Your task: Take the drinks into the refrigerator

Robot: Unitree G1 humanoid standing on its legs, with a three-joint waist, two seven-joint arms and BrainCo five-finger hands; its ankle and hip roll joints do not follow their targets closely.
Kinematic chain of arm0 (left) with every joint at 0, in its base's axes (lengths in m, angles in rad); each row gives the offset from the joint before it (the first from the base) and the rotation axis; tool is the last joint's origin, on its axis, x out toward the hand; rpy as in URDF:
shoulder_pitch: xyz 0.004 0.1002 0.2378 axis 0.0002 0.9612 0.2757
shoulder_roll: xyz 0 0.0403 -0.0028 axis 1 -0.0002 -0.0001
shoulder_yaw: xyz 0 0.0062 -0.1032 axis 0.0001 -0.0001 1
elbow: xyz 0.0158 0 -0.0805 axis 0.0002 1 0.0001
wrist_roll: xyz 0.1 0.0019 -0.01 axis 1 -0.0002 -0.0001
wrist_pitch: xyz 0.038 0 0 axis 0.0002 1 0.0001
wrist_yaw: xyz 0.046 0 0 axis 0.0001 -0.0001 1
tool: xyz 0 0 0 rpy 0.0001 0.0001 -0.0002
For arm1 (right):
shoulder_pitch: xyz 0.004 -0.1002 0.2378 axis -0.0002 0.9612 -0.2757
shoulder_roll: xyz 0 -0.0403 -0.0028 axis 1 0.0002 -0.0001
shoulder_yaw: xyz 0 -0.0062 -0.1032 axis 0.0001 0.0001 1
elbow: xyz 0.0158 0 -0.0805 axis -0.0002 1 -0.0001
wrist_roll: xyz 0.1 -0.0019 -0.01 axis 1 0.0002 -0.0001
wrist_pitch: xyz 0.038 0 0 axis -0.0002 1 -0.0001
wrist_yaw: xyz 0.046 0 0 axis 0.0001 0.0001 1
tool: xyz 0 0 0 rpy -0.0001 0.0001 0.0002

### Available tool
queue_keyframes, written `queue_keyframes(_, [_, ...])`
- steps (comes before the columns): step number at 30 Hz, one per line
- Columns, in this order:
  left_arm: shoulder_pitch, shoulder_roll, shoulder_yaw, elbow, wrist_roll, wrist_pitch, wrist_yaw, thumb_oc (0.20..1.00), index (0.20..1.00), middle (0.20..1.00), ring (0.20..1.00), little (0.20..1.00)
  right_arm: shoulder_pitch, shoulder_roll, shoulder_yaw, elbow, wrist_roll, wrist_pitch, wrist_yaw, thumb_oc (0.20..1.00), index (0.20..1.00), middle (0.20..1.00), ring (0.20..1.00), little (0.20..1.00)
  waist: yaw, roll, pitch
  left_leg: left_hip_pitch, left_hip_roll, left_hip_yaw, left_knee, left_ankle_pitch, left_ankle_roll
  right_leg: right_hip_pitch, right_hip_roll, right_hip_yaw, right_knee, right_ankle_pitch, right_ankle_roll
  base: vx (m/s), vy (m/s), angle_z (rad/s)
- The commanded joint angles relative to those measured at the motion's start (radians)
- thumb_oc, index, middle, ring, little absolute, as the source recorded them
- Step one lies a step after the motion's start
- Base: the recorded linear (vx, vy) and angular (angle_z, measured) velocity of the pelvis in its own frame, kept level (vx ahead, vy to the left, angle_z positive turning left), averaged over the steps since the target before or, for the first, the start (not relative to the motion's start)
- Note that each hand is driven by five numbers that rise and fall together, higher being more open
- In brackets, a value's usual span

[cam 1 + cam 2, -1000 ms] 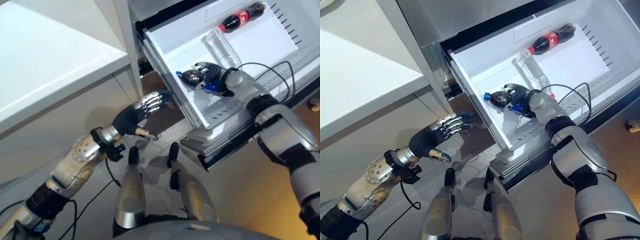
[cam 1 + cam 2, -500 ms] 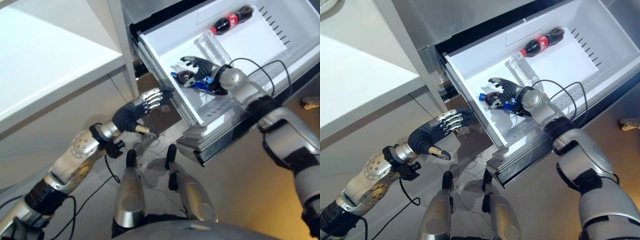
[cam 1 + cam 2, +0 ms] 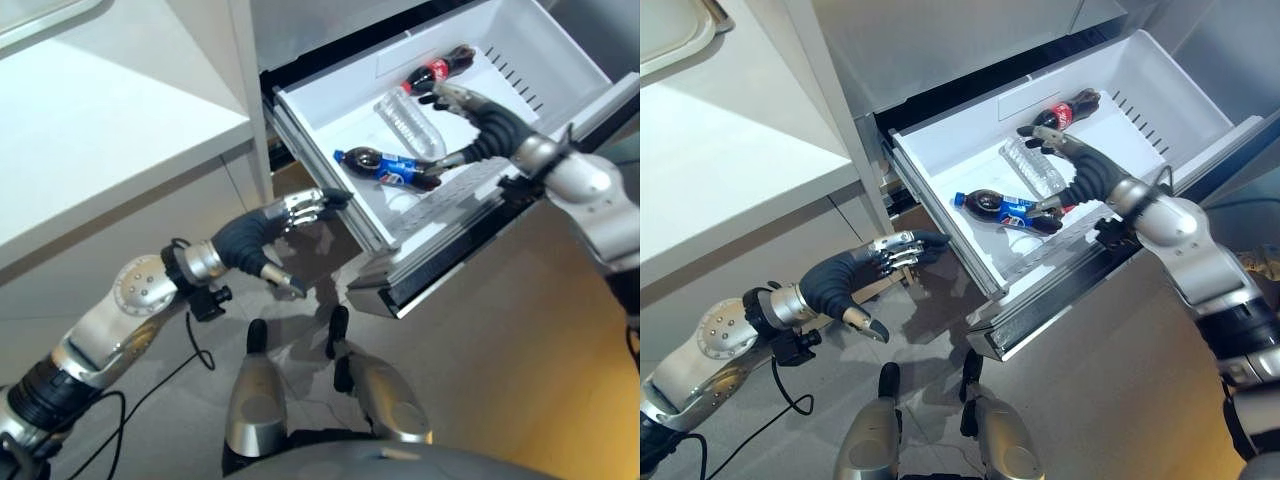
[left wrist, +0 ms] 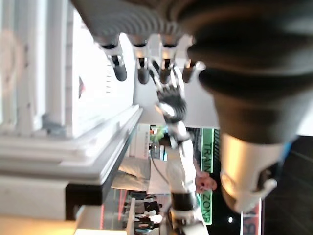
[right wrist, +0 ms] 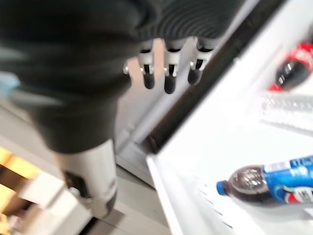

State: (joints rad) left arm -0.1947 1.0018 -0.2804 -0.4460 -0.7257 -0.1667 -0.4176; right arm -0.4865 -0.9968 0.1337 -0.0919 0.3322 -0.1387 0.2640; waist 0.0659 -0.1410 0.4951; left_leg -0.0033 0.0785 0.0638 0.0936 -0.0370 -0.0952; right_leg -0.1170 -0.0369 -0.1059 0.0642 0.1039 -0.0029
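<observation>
While 3 bottles (image 3: 1012,208) lie in the drawer (image 3: 940,150), right hand (image 3: 1080,165) above, fingers relaxed and seemingly empty; left hand (image 3: 855,275) likewise.

The left arm reached from the lower left toward the frame's centre, its left hand (image 3: 262,228) held flat with fingers (image 3: 308,204) straight and thumb hanging down. The right arm entered from the right edge, bent toward the upper centre, its right hand (image 3: 1086,172) empty with fingers (image 3: 1042,134) spread.
</observation>
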Motion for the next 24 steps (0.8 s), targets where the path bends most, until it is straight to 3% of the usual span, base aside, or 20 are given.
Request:
queue_keyframes(1, [0.126, -0.033, 0.047, -0.056, -0.032, -0.041, -0.029, 1.0, 1.0, 1.0, 1.0, 1.0, 0.179, -0.034, -0.165, -0.076, 0.048, -0.091, -0.033, 1.0, 1.0, 1.0, 1.0, 1.0, -0.019, 0.041, -0.163, 0.0, -0.026, 0.03, 0.061, -0.084, 0.047, 0.029, -0.003, 0.003, 0.127, -0.129, 0.079, 0.12, 0.013, -0.02])
queue_keyframes(6, [0.164, -0.064, 0.073, -0.052, -0.031, -0.046, -0.046, 1.0, 1.0, 1.0, 1.0, 1.0, 0.386, 0.065, -0.349, -0.109, -0.026, -0.14, -0.091, 1.0, 1.0, 1.0, 1.0, 1.0, -0.041, 0.047, -0.197, 0.015, -0.025, 0.043, 0.072, -0.097, 0.043, 0.065, -0.006, 0.006, 0.097, -0.126, 0.085, 0.07, 0.019, -0.04])
queue_keyframes(8, [0.206, -0.095, 0.11, -0.045, -0.028, -0.05, -0.052, 1.0, 1.0, 1.0, 1.0, 1.0, 0.503, 0.189, -0.445, -0.092, -0.05, -0.168, -0.128, 1.0, 1.0, 1.0, 1.0, 1.0, -0.062, 0.057, -0.225, 0.042, -0.026, 0.056, 0.053, -0.103, 0.046, 0.085, -0.003, 0.012, 0.08, -0.125, 0.09, 0.11, 0.05, -0.02])
queue_keyframes(9, [0.208, -0.093, 0.109, -0.047, -0.028, -0.05, -0.053, 1.0, 1.0, 1.0, 1.0, 1.0, 0.51, 0.192, -0.448, -0.097, -0.051, -0.167, -0.128, 1.0, 1.0, 1.0, 1.0, 1.0, -0.061, 0.056, -0.226, 0.044, -0.026, 0.056, 0.051, -0.103, 0.046, 0.086, -0.002, 0.012, 0.079, -0.124, 0.09, 0.1, 0.048, -0.03])
queue_keyframes(12, [0.261, -0.129, 0.153, -0.046, -0.015, -0.057, -0.053, 1.0, 1.0, 1.0, 1.0, 1.0, 0.589, 0.323, -0.505, -0.033, -0.171, -0.197, -0.22, 1.0, 1.0, 1.0, 1.0, 1.0, -0.077, 0.066, -0.251, 0.069, -0.029, 0.07, 0.035, -0.112, 0.051, 0.103, -0.004, 0.029, 0.068, -0.125, 0.097, 0.08, 0.049, -0.12])
queue_keyframes(17, [0.3, -0.173, 0.174, -0.043, 0.002, -0.066, -0.052, 1.0, 1.0, 1.0, 1.0, 1.0, 0.631, 0.416, -0.504, 0.062, -0.248, -0.208, -0.3, 1.0, 1.0, 1.0, 1.0, 1.0, -0.095, 0.078, -0.274, 0.099, -0.036, 0.101, 0.018, -0.12, 0.057, 0.113, -0.001, 0.06, 0.051, -0.117, 0.107, 0.05, 0.048, -0.18])
queue_keyframes(24, [0.321, -0.199, 0.188, -0.038, 0.029, -0.073, -0.042, 1.0, 1.0, 1.0, 1.0, 1.0, 0.658, 0.503, -0.425, 0.226, -0.224, -0.183, -0.3, 1.0, 1.0, 1.0, 1.0, 1.0, -0.1, 0.09, -0.289, 0.145, -0.042, 0.136, -0.032, -0.112, 0.074, 0.113, 0.004, 0.1, 0.047, -0.104, 0.121, 0.0, 0.038, -0.21])
